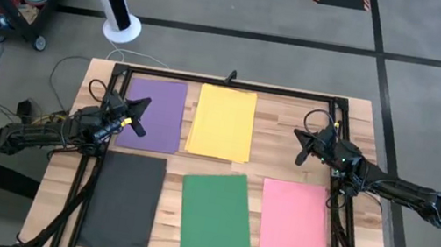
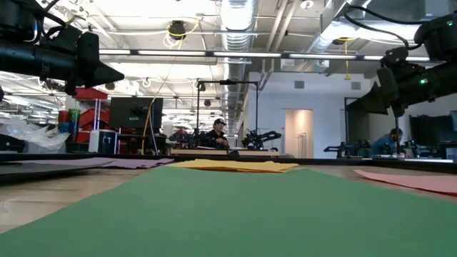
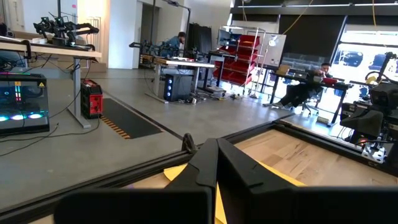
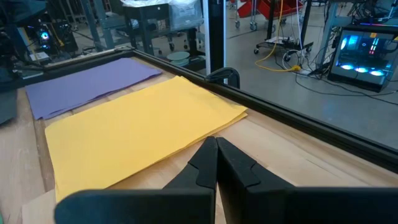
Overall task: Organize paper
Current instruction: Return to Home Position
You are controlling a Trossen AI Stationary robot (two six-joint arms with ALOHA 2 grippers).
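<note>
Claw [image 1: 138,117] of the left arm: closed, empty, raised off the counter [image 1: 292,117]. It hangs over the left part of the purple paper [image 1: 160,114]. In its wrist view the left claw's two fingers are pressed tip to tip with nothing between them.

The right claw [image 1: 299,147] is likewise shut on nothing and held up in the air. It is over bare wood, between the yellow paper [image 1: 222,122] and the counter's right edge, just past the far end of the pink paper [image 1: 294,228].

Five colours lie flat in two rows, none touching another. Purple and yellow sit side by side in the far row, and the yellow is a low stack with slightly uneven edges. In the near row the black paper [image 1: 123,201] lies on the left under the purple. The green paper [image 1: 216,220] is in the middle, turned a little askew, and the pink is on the right.

A black frame [image 1: 236,82] runs round the counter. In the room beyond, a person [image 2: 218,133] sits at a desk.
</note>
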